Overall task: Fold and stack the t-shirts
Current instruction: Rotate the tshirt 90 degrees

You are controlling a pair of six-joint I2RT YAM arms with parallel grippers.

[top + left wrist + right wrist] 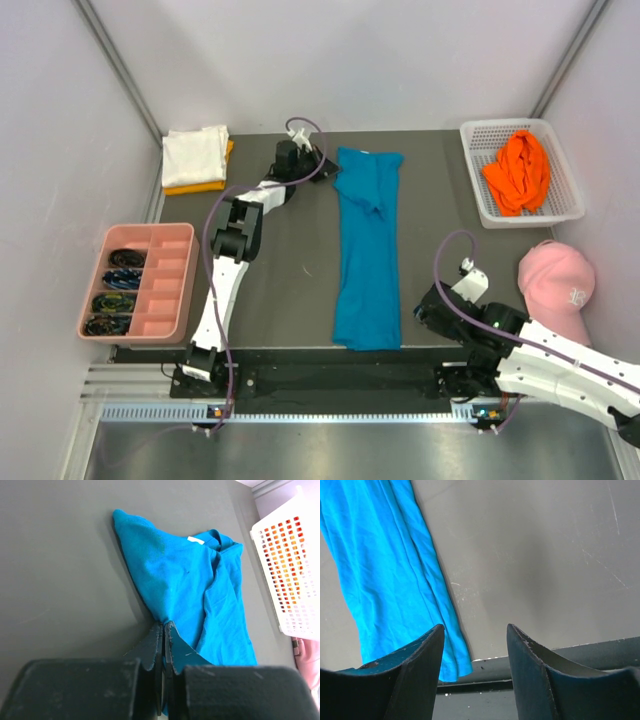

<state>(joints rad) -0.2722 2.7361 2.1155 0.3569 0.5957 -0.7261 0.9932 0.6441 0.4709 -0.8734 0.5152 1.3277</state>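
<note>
A dark gray surface (290, 270) fills the middle. A white basket (472, 180) full of little holes sits at its far right corner. A pink cap (556, 280) lies by the right edge, nearer than the basket. A pink tray (170, 285) sits at the left edge. Its left boxes hold dark coiled things.

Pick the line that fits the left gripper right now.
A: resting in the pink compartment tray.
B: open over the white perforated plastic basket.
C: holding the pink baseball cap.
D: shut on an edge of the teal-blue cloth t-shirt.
D: in the left wrist view the left gripper is closed, with an edge of the teal-blue cloth t-shirt pinched at its tips.
</note>
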